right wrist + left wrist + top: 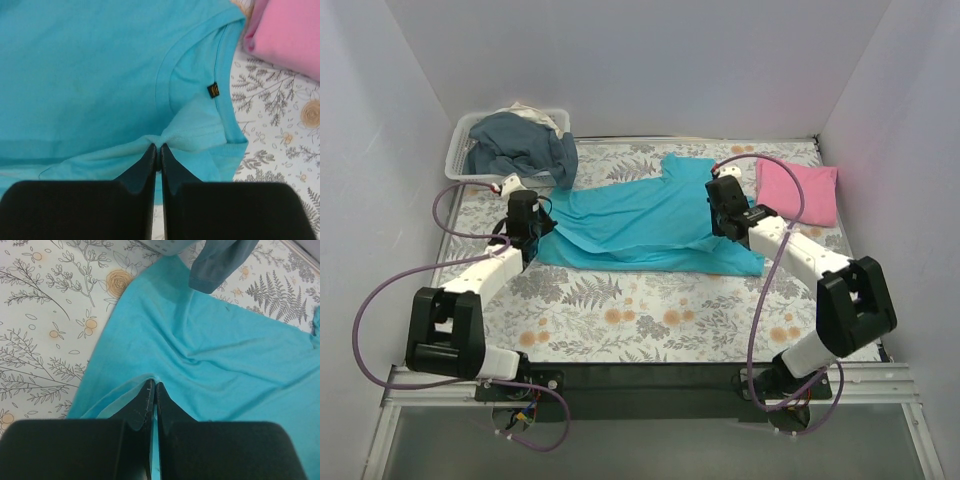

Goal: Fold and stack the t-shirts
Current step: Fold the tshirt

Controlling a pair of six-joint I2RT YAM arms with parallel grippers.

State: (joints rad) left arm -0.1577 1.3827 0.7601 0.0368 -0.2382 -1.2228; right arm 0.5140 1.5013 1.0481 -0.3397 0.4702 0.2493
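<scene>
The turquoise t-shirt (pixel 650 220) lies spread across the middle of the table, partly folded over itself. My left gripper (pixel 532 228) is shut on its left edge; the left wrist view shows the teal hem pinched at the fingertips (pixel 153 386). My right gripper (pixel 727 212) is shut on the shirt near its collar, with bunched fabric at the tips (pixel 158 146) and the neck label (pixel 213 90) just beyond. The pink t-shirt (pixel 798 190) lies folded at the back right and shows in the right wrist view (pixel 285 35).
A white plastic bin (pixel 460 155) at the back left holds grey-blue clothes (pixel 525 145) that hang over its rim towards the teal shirt. The table has a floral cloth (pixel 640 310). White walls close in the left, back and right.
</scene>
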